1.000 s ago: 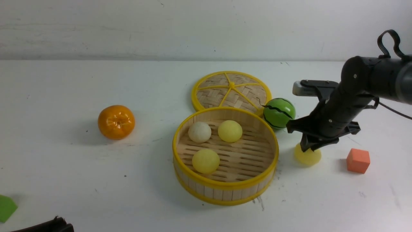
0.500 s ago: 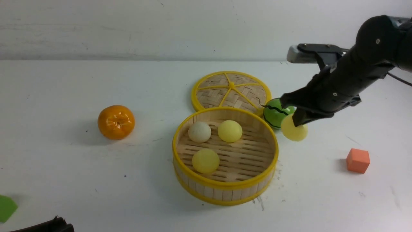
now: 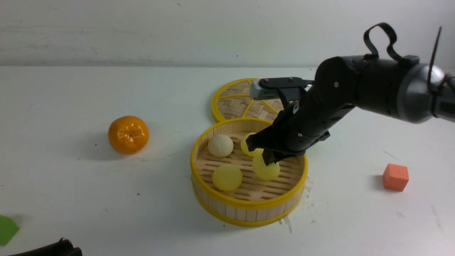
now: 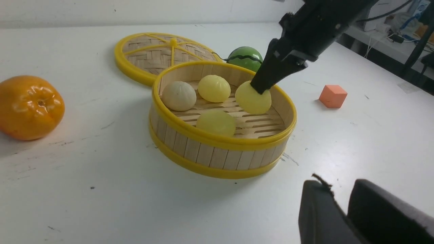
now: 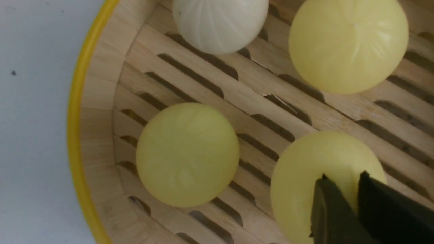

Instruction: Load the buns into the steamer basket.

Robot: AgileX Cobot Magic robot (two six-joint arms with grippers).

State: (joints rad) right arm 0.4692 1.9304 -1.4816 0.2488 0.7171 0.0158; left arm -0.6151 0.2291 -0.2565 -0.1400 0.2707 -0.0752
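Observation:
The steamer basket (image 3: 249, 217) (image 4: 217, 159) (image 5: 73, 112) stands mid-table. On its slatted floor lie an off-white bun (image 3: 220, 145) (image 4: 178, 96) (image 5: 220, 23) and two pale yellow buns (image 3: 227, 177) (image 4: 214, 88) (image 5: 187, 154). My right gripper (image 3: 265, 156) (image 4: 259, 89) (image 5: 342, 176) reaches down inside the basket, shut on the top of a third pale yellow bun (image 3: 266, 170) (image 4: 253, 100) (image 5: 305, 176) near the right wall. Well above bare table, short of the basket, my left gripper (image 4: 339, 184) has a narrow gap between its fingers with nothing in it.
A woven lid (image 3: 238, 101) (image 4: 152, 54) lies flat behind the basket, with a green striped ball (image 4: 244, 56) beside it. An orange (image 3: 128, 134) (image 4: 28, 106) sits to the left and an orange cube (image 3: 395, 177) (image 4: 333, 96) to the right. A green piece (image 3: 6, 229) lies at the front left edge.
My right gripper lifted the pale yellow bun off the table right of the basket, carried it left past the green ball and brought it down inside the basket.

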